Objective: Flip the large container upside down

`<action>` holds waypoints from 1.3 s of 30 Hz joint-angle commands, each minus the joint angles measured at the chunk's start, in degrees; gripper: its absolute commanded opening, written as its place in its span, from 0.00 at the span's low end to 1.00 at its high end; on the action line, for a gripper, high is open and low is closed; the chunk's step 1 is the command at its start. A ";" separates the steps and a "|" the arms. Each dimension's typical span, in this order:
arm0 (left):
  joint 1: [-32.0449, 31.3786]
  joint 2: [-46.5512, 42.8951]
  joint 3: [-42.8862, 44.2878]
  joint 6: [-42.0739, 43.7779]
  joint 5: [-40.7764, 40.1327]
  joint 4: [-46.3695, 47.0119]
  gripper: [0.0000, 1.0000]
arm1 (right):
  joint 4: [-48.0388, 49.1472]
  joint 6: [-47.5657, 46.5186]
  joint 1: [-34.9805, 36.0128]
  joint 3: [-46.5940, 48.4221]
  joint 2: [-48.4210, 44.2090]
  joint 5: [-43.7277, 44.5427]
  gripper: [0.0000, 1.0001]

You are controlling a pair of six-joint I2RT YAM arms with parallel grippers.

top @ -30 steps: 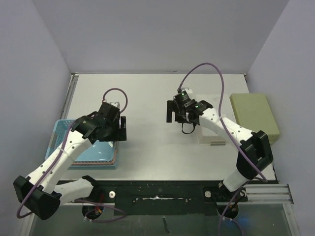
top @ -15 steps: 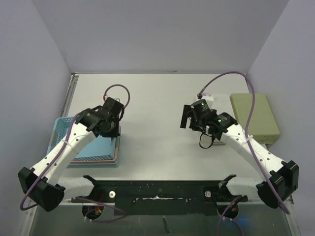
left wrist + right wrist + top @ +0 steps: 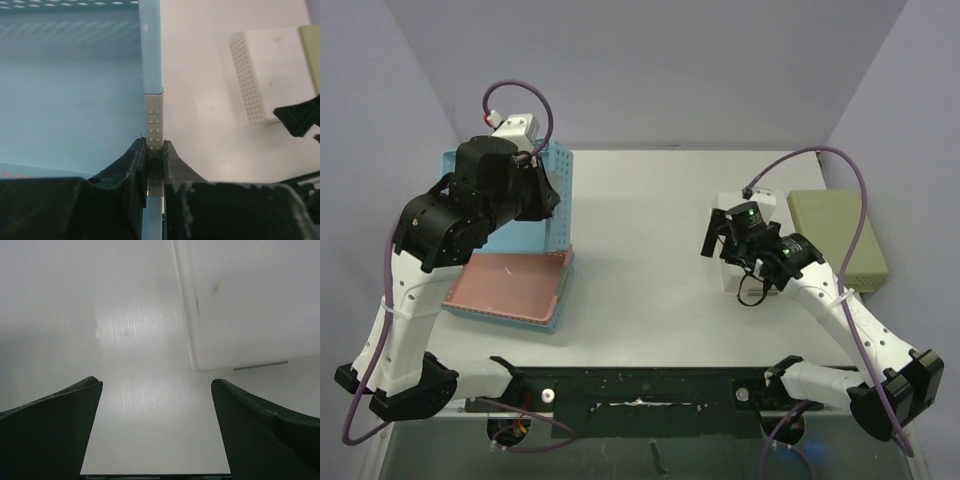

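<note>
From the top external camera, the large container is a light blue basket point(image 3: 560, 210) with perforated walls, held up by the left arm at about 10 o'clock above the worktop point(image 3: 650, 290). Its floor is tilted and its open side is hidden behind the left arm point(image 3: 440, 225). Its lower edge appears at the far side of a salmon-pink tray point(image 3: 510, 285) that lies flat, with a strip of blue showing under the tray's near edge. The left jaws cannot be made out in this view because the wrist covers them. At about 3 o'clock the right arm point(image 3: 840, 300) reaches over a white container point(image 3: 730, 280), and a pale green box point(image 3: 835, 235) lies beside it toward the wall. The left wrist camera shows what the overhead view hides: the left jaws are closed tight on the basket's rim, which runs straight up the picture. The smooth blue floor lies at 9 o'clock and a row of holes runs along the top. At 2 o'clock in this view the white container's perforated side is visible, a detail the overhead view does not give. The right wrist camera shows the right jaws spread wide with nothing between them, over bare worktop. A rounded corner of the white container sits at 1 o'clock, and the basket is out of this view.
</note>
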 commanded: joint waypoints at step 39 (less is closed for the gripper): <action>-0.65 17.26 -56.75 -82.87 69.73 142.26 0.00 | -14.55 3.48 -1.84 8.81 -19.08 20.20 0.98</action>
